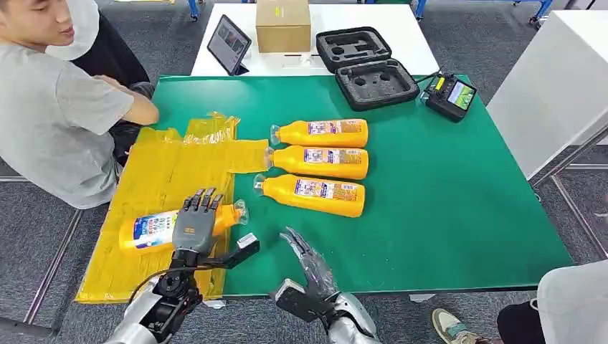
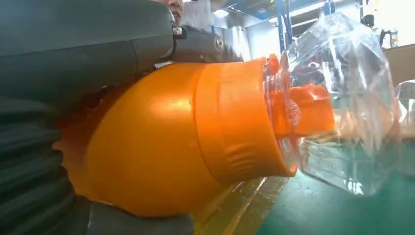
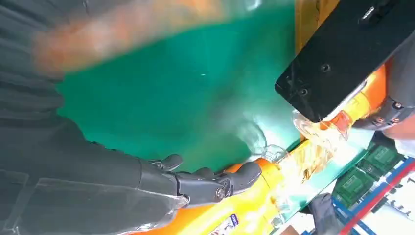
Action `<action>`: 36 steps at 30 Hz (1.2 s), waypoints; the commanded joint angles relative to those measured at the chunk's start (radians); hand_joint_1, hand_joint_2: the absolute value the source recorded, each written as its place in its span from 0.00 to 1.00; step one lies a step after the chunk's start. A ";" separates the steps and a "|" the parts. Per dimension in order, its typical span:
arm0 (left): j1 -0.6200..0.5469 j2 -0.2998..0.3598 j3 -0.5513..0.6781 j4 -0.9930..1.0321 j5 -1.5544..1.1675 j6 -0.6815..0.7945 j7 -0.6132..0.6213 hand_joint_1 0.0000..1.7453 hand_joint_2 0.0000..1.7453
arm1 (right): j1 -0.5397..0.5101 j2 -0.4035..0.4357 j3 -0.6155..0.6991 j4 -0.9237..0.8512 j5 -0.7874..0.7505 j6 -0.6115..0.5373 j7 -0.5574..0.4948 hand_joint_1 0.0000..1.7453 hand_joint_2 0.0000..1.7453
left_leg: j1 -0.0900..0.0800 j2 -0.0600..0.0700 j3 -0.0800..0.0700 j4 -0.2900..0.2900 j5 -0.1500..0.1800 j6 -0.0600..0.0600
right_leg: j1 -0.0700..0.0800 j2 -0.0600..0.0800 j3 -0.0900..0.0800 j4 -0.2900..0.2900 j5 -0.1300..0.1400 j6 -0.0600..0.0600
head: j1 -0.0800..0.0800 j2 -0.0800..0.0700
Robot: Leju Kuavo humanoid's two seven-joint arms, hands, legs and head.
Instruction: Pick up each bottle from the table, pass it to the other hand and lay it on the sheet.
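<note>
Left hand (image 1: 195,221): gripping a bottle (image 1: 147,231) lying on the yellow sheet (image 1: 161,179)
Right hand (image 1: 307,259): empty, fingers together, above the green tabletop (image 1: 444,201)
Spare bottles (image 1: 319,158): three, side by side

The left robot hand (image 1: 195,221) lay palm down at the 7 o'clock position of the head view, fingers extended toward 12 o'clock and wrapped over a bottle (image 1: 174,227), which it gripped. Its forearm rose from the lower edge, wrist straight. The right robot hand (image 1: 305,256) sat at 6 o'clock, holding nothing, fingers together and pointing toward 11 o'clock, its forearm angled in from 5 o'clock.
</note>
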 commanded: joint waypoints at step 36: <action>0.319 -0.094 -0.204 -0.745 0.730 -0.010 -0.665 0.00 0.00 | 0.086 -0.016 -0.058 -0.278 0.293 -0.267 -0.051 0.00 1.00 | 0.000 -0.002 -0.005 0.003 -0.001 -0.001 | 0.000 -0.002 -0.004 0.002 -0.002 -0.001 | 0.000 0.000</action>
